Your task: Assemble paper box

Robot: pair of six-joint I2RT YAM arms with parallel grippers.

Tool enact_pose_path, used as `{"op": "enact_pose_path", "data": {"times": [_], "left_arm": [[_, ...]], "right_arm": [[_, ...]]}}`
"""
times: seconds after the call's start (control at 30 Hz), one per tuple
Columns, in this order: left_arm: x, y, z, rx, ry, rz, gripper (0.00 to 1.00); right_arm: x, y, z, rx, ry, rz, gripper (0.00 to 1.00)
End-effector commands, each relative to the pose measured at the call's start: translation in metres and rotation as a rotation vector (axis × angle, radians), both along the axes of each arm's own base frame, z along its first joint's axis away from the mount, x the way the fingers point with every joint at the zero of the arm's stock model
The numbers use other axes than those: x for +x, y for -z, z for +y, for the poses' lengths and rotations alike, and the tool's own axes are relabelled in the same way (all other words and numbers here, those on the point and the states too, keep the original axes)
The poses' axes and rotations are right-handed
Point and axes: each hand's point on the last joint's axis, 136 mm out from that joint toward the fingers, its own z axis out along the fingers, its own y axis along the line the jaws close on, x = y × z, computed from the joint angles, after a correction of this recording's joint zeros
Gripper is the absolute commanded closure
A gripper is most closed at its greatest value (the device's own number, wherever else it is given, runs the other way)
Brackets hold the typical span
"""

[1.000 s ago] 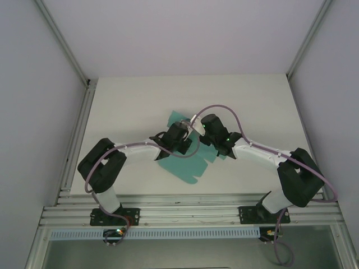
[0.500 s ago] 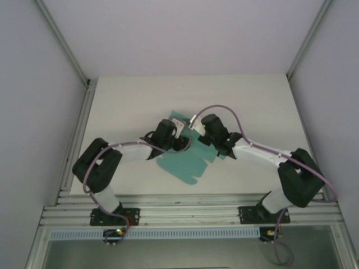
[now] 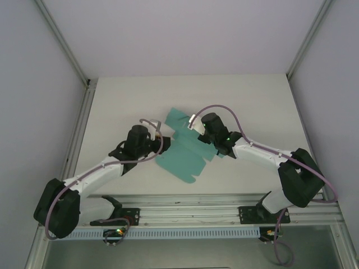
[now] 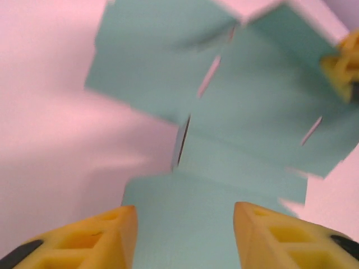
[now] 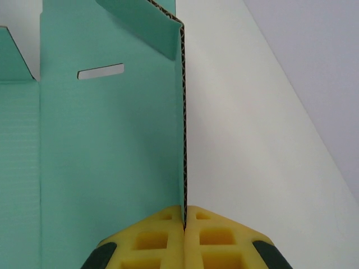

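Note:
The paper box [image 3: 185,156] is a flat teal-green cut-out sheet with several flaps, lying mid-table. My right gripper [image 3: 196,124] is shut on its far right edge. In the right wrist view the yellow fingertips [image 5: 162,224] pinch that raised card edge, with my right gripper [image 5: 184,210] closed tight and the paper box [image 5: 112,140] spreading to the left. My left gripper [image 3: 156,139] sits at the sheet's left side. In the left wrist view my left gripper [image 4: 185,212] stands open, with the paper box [image 4: 247,106] lying ahead of and beneath the fingers, and nothing held.
The white table [image 3: 129,95] has free room behind and to both sides of the sheet. An aluminium rail [image 3: 190,202] runs along the near edge. Enclosure walls and corner posts [image 3: 61,45] close in the left, right and back.
My left arm has drawn back to the left, off the middle of the sheet, uncovering its upper-left flap. My right gripper has kept its hold in the same place.

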Motion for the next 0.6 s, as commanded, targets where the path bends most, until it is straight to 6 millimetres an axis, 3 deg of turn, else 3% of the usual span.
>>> {"op": "enact_pose_path", "data": {"times": [0.0, 0.1, 0.23, 0.4, 0.57], "left_arm": [[-0.026, 0.025, -0.011, -0.086, 0.055, 0.161, 0.62], [-0.026, 0.041, -0.022, -0.104, 0.09, 0.23, 0.7], [-0.02, 0.077, -0.019, -0.044, 0.073, 0.357, 0.88], [-0.016, 0.101, -0.015, -0.01, 0.046, 0.397, 0.91], [-0.018, 0.113, -0.016, 0.006, 0.053, 0.43, 0.94]], "right_arm": [[0.014, -0.023, 0.004, -0.001, -0.002, -0.066, 1.0], [0.018, -0.023, 0.014, -0.014, -0.03, -0.079, 1.0], [0.012, -0.023, 0.033, -0.038, -0.121, -0.11, 1.0], [-0.001, -0.015, 0.057, -0.088, -0.228, -0.127, 1.0], [-0.024, 0.019, 0.075, -0.203, -0.311, -0.108, 1.0]]}}
